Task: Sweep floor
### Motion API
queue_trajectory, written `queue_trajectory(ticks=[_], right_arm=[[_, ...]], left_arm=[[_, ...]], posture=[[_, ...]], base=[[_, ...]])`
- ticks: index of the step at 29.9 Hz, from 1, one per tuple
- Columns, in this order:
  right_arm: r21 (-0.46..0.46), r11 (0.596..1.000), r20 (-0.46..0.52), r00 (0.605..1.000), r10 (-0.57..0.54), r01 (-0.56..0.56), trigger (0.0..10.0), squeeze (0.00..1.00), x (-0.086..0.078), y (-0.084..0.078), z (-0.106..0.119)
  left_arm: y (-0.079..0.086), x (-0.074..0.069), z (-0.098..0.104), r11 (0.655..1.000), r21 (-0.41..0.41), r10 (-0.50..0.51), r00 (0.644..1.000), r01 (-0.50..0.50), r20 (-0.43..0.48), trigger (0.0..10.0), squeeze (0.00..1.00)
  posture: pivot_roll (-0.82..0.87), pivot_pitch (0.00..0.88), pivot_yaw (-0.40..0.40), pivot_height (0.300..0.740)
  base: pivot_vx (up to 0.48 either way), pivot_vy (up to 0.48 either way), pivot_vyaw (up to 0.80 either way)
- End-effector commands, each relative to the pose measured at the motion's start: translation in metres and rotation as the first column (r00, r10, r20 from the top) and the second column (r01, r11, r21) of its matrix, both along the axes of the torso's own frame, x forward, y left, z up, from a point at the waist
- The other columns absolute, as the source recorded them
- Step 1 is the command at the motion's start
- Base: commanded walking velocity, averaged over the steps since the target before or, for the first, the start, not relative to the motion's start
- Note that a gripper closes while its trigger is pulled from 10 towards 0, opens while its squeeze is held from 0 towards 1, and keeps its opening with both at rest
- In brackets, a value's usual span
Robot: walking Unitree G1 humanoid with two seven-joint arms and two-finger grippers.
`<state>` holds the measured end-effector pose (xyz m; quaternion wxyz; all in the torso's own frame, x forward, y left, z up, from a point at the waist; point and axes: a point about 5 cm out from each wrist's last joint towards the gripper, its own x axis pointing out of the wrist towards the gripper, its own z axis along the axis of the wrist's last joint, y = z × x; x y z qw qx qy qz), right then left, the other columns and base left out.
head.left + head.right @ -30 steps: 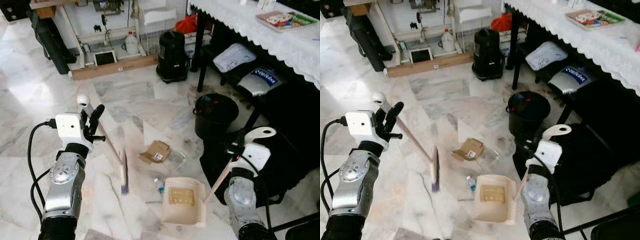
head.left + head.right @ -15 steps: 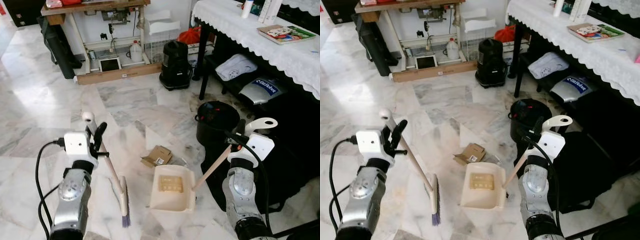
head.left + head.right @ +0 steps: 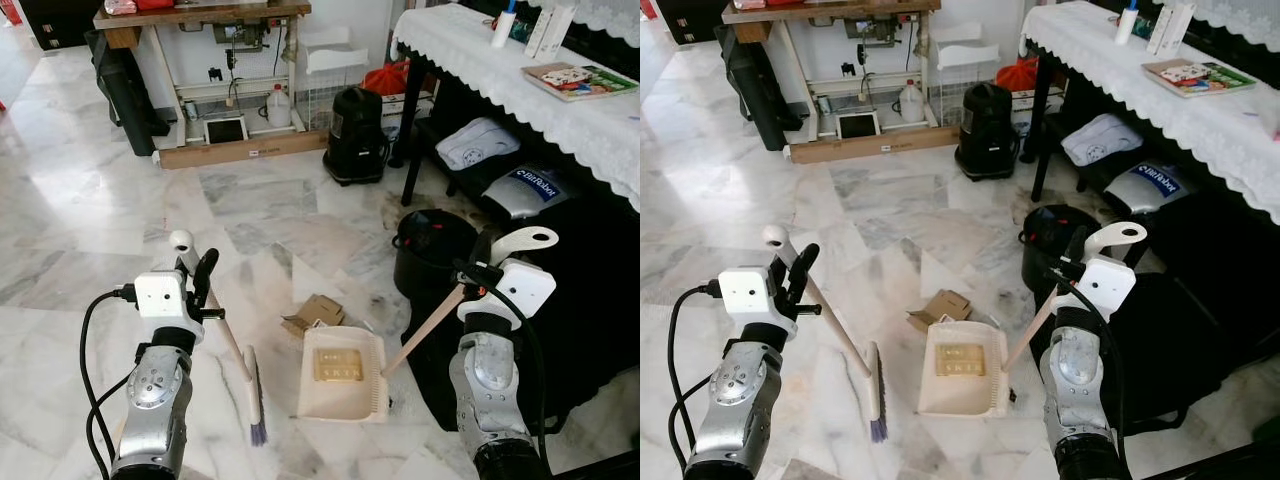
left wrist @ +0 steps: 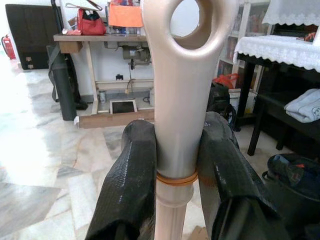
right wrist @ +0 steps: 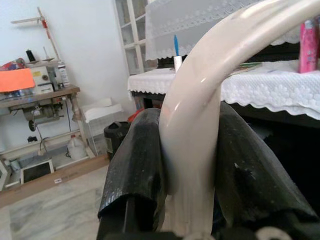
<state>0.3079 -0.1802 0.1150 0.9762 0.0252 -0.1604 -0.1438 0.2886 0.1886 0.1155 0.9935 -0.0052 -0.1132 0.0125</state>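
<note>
Floor: white and grey marble tiles (image 3: 90, 200), glossy, running from the robot's feet to the far wall.
Left pincer (image 3: 197, 281): low on the robot's left, its two black fingers (image 4: 131, 180) clamped on the beige broom handle just below the hanging loop.
Broom (image 3: 253, 385): handle slants down and toward the robot's right; the brush head rests on the floor, purple bristles nearest the robot, just left of the dustpan.
Right pincer (image 3: 479, 262): on the robot's right, fingers (image 5: 137, 165) closed round the curved top of the dustpan's long handle.
Dustpan (image 3: 343, 374): cream, held just above the floor between the two arms, a yellowish patch in its tray; its handle rises slanting to the right pincer.
Cardboard piece (image 3: 313, 311): brown, lying on the floor touching or just beyond the dustpan's far edge.
Black bucket (image 3: 434, 244): beyond the right pincer, beside the bench leg.
Bench (image 3: 520, 75): on the right, white lace cloth, books on top, bags stowed under it.
Far end: black canister (image 3: 356, 136), white jug (image 3: 277, 104), wooden sewing bench (image 3: 200, 15) against the wall.
</note>
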Motion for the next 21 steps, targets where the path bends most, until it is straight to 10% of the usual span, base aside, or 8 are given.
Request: queue_trajectory(ticks=[1, 21], right_arm=[[-0.016, 1.000, 0.048, 0.999, 0.013, -0.012, 10.0, 0.00, 0.0010, 0.0011, 0.0125], [-0.006, 1.000, 0.042, 0.999, 0.006, -0.006, 10.0, 0.00, -0.0021, -0.0006, 0.0162]], left_arm=[[-0.0013, 0.0001, 0.0123, 1.000, 0.021, 0.004, 0.997, -0.005, 0.072, 10.0, 0.00], [-0.0035, 0.0018, 0.0135, 0.997, 0.082, -0.016, 0.997, 0.011, 0.069, 10.0, 0.00]], posture=[[-0.01, 0.000, -0.029, 0.740], [0.00, 0.000, -0.026, 0.740]], base=[[0.000, 0.000, 0.00], [0.000, 0.000, 0.77]])
